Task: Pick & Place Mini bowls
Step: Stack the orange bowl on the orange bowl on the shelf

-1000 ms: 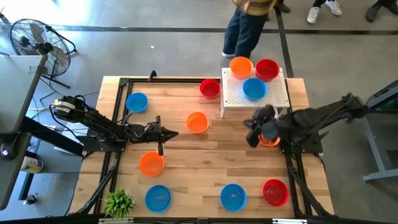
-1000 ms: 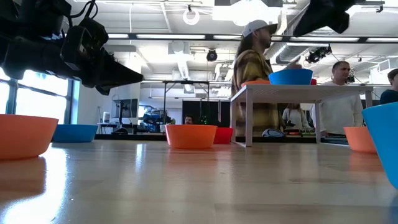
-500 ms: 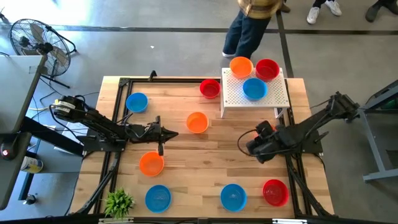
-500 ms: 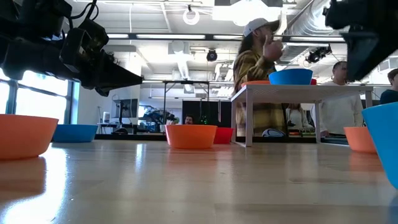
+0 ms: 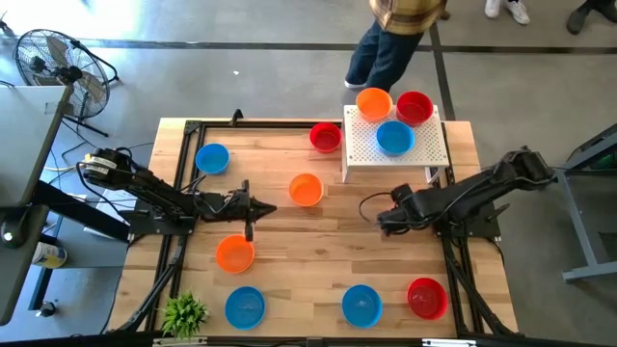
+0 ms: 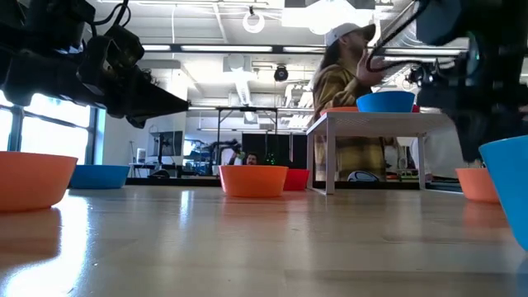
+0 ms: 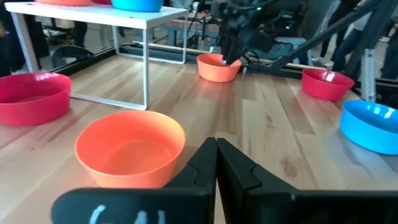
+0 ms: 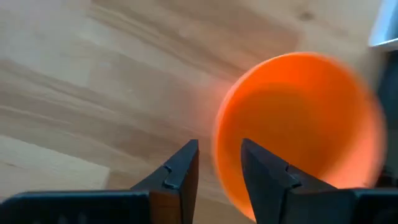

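Two dark grippers over the wooden table (image 5: pixel 289 241) — left gripper (image 5: pixel 273 208) fingers pressed together, right gripper (image 8: pixel 216 163) fingers spread at a small orange plastic bowl's (image 8: pixel 298 124) rim — holding nothing.

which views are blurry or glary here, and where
Right wrist view: the small round orange plastic bowl beyond the right gripper is smeared with motion blur. Low view: the wooden table close to the lens is soft, ceiling lights glare, and the dark right arm is blurred. High view and left wrist view: fairly sharp, evenly lit.
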Controlling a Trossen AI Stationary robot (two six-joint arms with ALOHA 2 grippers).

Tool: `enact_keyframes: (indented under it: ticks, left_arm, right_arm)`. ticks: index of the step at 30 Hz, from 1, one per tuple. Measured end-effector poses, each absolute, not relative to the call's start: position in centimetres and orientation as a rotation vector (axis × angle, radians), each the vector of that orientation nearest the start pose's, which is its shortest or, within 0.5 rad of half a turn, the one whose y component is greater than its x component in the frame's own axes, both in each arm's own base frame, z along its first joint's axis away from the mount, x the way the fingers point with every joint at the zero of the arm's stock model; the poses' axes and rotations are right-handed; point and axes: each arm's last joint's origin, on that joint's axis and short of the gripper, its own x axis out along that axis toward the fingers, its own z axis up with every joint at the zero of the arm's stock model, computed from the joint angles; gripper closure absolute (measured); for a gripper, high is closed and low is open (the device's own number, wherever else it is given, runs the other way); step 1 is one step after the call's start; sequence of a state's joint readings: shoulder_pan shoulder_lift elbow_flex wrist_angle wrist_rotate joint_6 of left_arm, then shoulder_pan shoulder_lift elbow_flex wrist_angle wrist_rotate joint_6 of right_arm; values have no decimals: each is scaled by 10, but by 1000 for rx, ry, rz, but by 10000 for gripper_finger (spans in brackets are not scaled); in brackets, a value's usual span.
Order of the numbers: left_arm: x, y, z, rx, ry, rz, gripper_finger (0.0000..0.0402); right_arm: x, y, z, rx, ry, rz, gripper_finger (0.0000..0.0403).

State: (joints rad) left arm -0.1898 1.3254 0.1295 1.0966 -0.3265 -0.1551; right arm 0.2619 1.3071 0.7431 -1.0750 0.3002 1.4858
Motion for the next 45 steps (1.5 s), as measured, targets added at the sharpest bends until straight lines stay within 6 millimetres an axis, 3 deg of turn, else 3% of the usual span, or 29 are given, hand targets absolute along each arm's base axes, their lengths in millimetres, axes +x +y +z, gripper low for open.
enact_keyframes:
  ticks: [9, 15, 20, 26, 33, 40, 45]
  left_arm:
    - [194, -28, 144, -129, 86, 141, 401]
    - [194, -28, 144, -129, 86, 141, 401]
    - [194, -28, 144, -129, 86, 142, 401]
    - [194, -28, 144, -129, 85, 142, 401]
    - [194, -28, 144, -129, 86, 142, 401]
    - [194, -28, 144, -129, 86, 142, 401]
    - [194, -28, 144, -129, 86, 142, 401]
  right_arm:
    - [172, 33, 145, 811, 1112, -1012, 319]
    - [193, 42, 159, 744, 1048, -789, 394]
    - [217, 51, 175, 698, 964, -589, 387]
    - [236, 58, 158, 644, 983, -490, 397]
    - [239, 60, 151, 673, 1015, -474, 333]
    - [222, 52, 179, 682, 957, -476, 254]
    - [195, 37, 195, 648, 977, -604, 232]
